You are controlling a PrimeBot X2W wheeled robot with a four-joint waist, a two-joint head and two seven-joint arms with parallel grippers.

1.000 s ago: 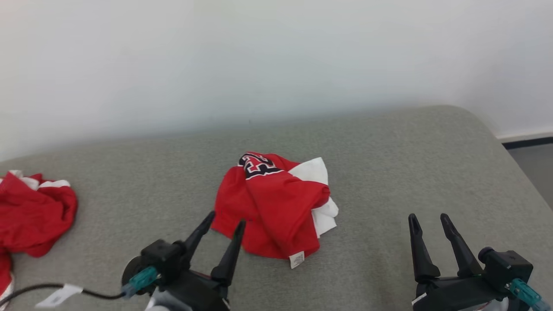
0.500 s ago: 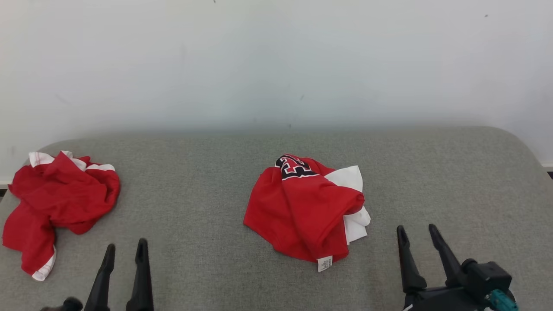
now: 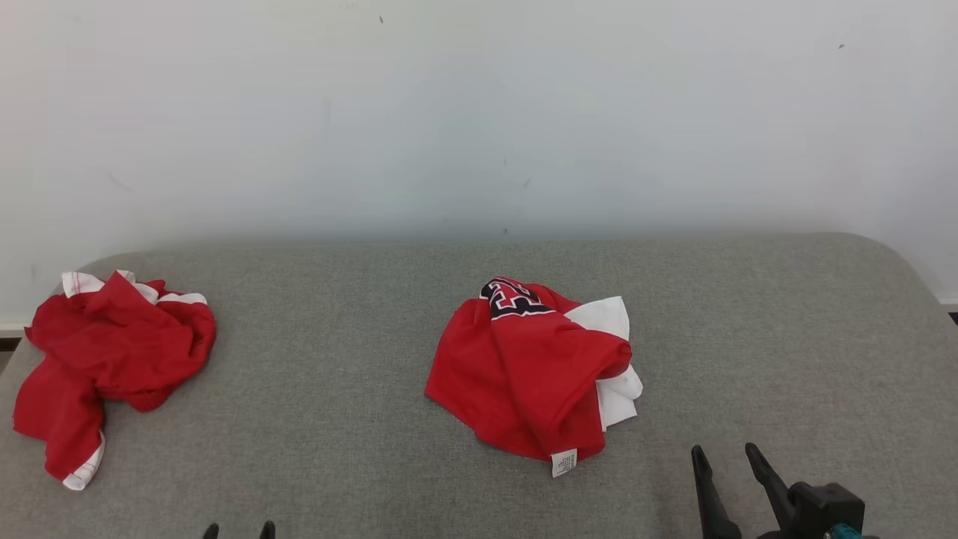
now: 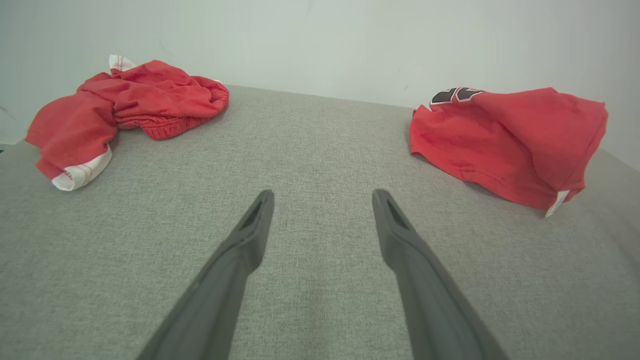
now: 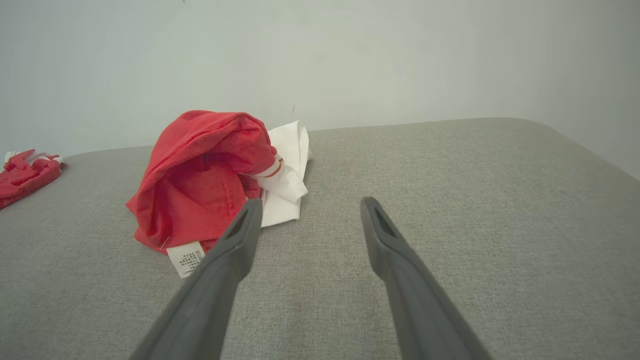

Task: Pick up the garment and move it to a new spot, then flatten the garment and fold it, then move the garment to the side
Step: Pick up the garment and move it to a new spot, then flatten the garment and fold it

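Both sets of jaws are spread wide and empty. The left jaws sit low at the near edge of the counter [image 3: 359,337], and the right jaws hang near the garment's right side, not touching it. The red garment [image 3: 516,367] is bunched in the middle of the grey counter. A white panel [image 3: 610,318] pokes out on its right, there's a black number print [image 3: 513,296] at the far end, and a small white label [image 3: 563,463] sticks out from the near hem. Well apart, out on my left, lies a second red heap [image 3: 112,352].

My read is that this is thin, soft jersey cloth, light and floppy with no stiffness at all. It'll sag and spill open the moment I lift it. One pinch in the middle would only drag up a lump. Better, I reckon, to take the near hem by the label with the right jaws and the left-hand edge with the left jaws, low against the counter.
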